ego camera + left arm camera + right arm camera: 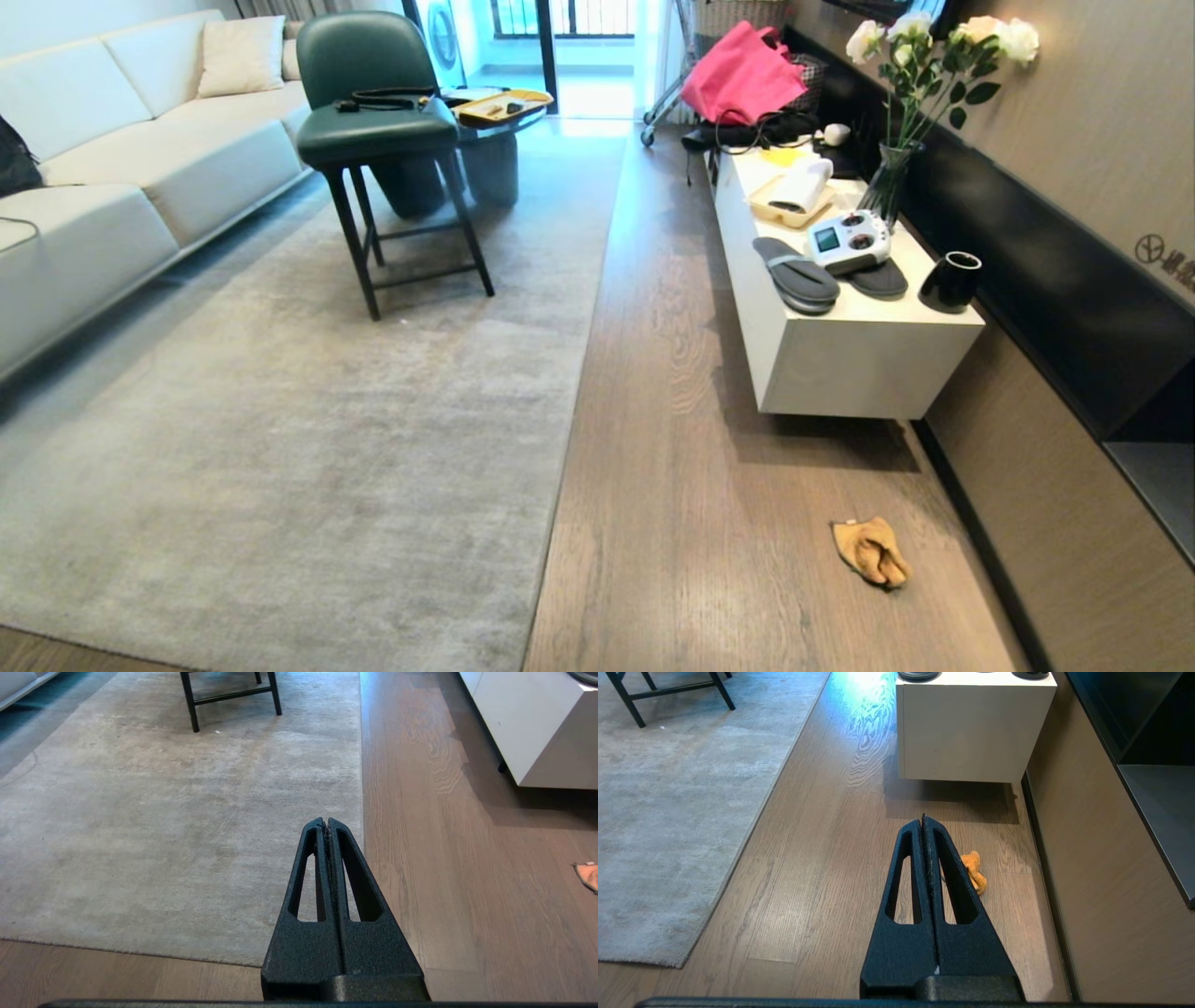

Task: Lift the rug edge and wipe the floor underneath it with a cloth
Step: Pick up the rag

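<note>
Lying crumpled on the floor [709, 392], the cloth [871, 551] sits just beyond the right gripper [923, 820], whose jaws are pressed together and empty. The left gripper [325, 822], jaws likewise closed on nothing, hangs above the rug edge [360, 788], which lies flat, its corner beneath it.

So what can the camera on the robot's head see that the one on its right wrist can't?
Of the two, only the head view shows the sofa, the green chair's seat, the pink bag, the flowers and the slippers on the white cabinet. Only the right wrist view shows the right gripper, fingers shut. Both show the rug edge, the floor and the cloth.
</note>
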Controlling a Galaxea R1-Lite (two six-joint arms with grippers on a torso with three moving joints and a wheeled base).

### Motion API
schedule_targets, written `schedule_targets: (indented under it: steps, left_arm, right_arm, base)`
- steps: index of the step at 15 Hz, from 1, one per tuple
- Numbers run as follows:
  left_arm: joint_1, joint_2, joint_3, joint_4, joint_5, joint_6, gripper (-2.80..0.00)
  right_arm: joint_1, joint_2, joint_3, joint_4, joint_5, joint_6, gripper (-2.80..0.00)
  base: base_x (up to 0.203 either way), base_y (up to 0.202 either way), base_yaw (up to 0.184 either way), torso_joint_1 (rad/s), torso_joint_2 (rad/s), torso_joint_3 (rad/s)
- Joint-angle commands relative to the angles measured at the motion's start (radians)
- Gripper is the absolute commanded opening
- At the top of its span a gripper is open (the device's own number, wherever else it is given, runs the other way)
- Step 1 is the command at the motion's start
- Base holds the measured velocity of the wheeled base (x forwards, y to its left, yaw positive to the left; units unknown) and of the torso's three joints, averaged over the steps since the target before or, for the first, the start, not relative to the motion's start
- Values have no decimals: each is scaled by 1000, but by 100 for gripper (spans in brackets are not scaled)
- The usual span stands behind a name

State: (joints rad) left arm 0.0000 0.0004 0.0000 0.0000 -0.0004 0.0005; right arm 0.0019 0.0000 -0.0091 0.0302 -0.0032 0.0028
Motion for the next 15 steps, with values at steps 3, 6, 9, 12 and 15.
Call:
schedule_targets:
  steps: [3,6,9,12,15]
  left_arm:
    - [0,0,0,0,0,-1,-280]
    - [0,0,0,0,0,0,-280]
    - [0,0,0,0,0,-1,-280]
    - [0,0,0,0,0,-1,-280]
    - [0,0,-1,-2,0,-2,-280]
  right_arm:
    - [0,0,0,-1,0,-1,-280]
    - [0,0,0,-1,0,-1,-280]
    - [0,0,0,-1,0,-1,-280]
    - [0,0,0,-1,0,-1,-280]
    - [0,0,0,-1,0,-1,-280]
  base:
    - [0,0,0,0,0,0]
    - [0,0,0,43,108,116]
    - [0,0,0,4,11,15]
    - [0,0,0,0,0,0]
    - [0,0,0,0,0,0]
